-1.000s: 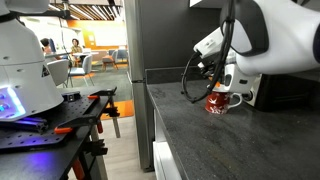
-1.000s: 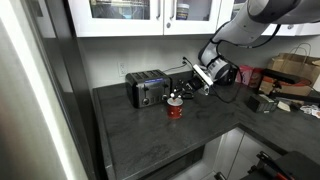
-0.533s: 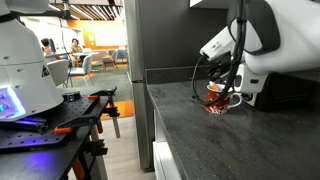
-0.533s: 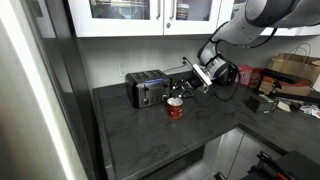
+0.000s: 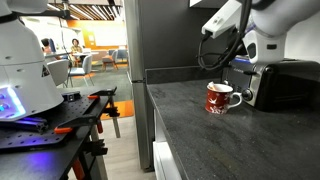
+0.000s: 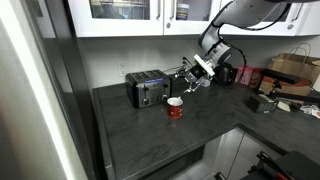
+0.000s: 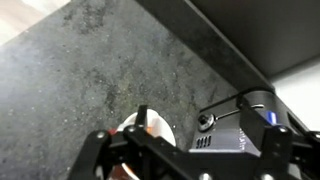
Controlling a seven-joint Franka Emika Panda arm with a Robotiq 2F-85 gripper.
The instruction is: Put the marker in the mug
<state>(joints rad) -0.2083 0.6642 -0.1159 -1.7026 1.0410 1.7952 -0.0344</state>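
End effector [image 6: 190, 72] has lifted clear of the mug [image 6: 175, 107] since a second ago. A black toaster [image 6: 147, 88] sits close beside the mug on the counter [image 6: 150, 140]. Jaws are spread, holding nothing. The marker [image 7: 150, 127] stands inside the mug, below the end effector and not touching it.

Soft, even indoor light, dull sheen on the dark countertop [image 6: 150, 135], no hard shadows, mild glare on the white cabinets [image 6: 125, 15], blue glow on a white machine [image 5: 10, 100], low resolution throughout, wrist view grainy, gripper [image 7: 185, 165] dark and out of focus at the bottom edge.
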